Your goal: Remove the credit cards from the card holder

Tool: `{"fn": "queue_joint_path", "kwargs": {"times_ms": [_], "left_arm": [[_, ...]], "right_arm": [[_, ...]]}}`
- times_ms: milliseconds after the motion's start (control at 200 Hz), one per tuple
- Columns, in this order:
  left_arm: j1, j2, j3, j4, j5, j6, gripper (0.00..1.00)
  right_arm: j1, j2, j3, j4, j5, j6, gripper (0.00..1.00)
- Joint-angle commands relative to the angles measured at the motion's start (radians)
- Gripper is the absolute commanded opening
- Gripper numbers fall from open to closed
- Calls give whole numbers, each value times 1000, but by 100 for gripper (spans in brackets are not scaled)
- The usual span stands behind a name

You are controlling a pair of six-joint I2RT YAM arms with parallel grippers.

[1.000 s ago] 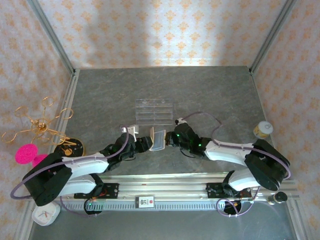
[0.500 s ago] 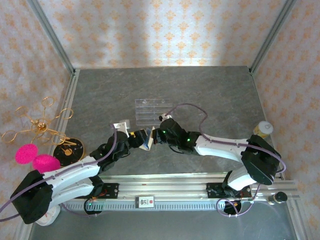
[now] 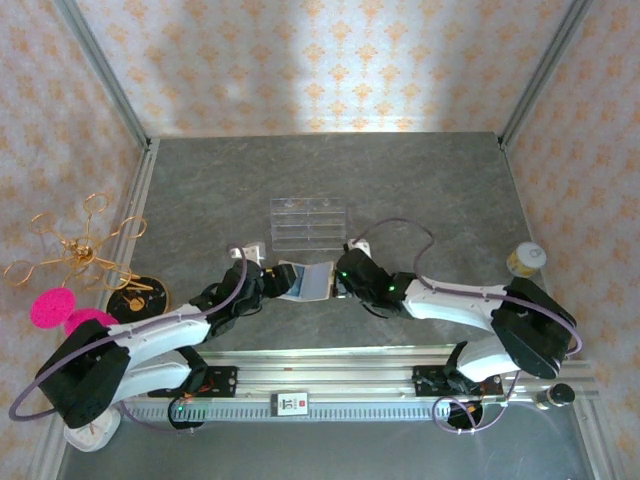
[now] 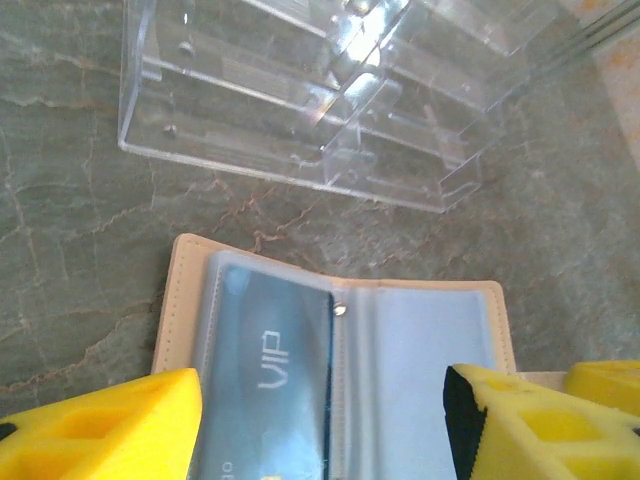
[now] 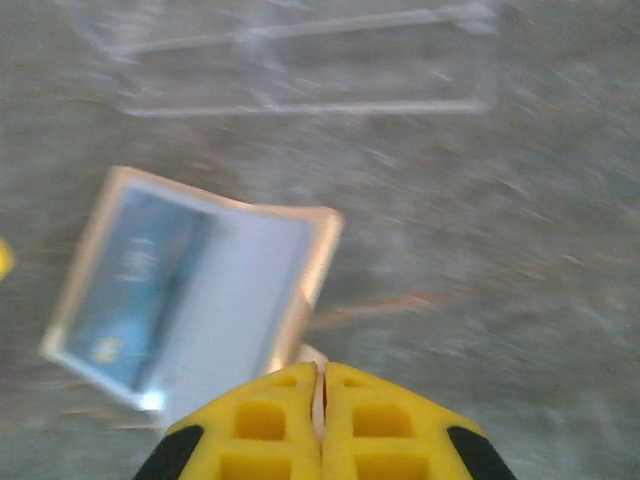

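since the earlier frames the card holder (image 3: 306,281) has dropped from a raised, tilted pose between the two grippers and now lies opened out on the grey table (image 3: 420,190), inner pockets up. at far left a gold wire stand (image 3: 80,250) and pink pom-poms (image 3: 52,308) sit off the table edge. the left gripper (image 3: 268,285) is just beside the holder's left edge; in the left wrist view the left gripper (image 4: 320,430) stands partly open, its yellow fingers (image 4: 100,425) on either side of the holder (image 4: 340,350) with nothing clamped. a blue credit card (image 4: 265,370) sits in the left pocket under clear film; the right pocket looks pale. a clear compartment tray (image 3: 308,222) rests just behind the holder. the right gripper (image 3: 338,285) is at the holder's right edge; in the right wrist view the right gripper (image 5: 321,400) is fully closed, with a pale tab at its tips. whether that tab is pinched cannot be told. a small jar (image 3: 525,260) stands at far right.
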State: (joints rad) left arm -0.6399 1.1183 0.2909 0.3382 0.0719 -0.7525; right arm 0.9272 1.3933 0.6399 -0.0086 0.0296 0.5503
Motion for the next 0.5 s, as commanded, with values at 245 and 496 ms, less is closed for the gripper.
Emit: {"fn": "queue_joint_path", "kwargs": {"times_ms": [245,496], "left_arm": [[36,123,11,92,36,42,56],[36,152,30,142,76,42,46]], "right_arm": [[-23,82,-40,18,94,12,0],[-36,101,-30,11,118,-21,0]]}}
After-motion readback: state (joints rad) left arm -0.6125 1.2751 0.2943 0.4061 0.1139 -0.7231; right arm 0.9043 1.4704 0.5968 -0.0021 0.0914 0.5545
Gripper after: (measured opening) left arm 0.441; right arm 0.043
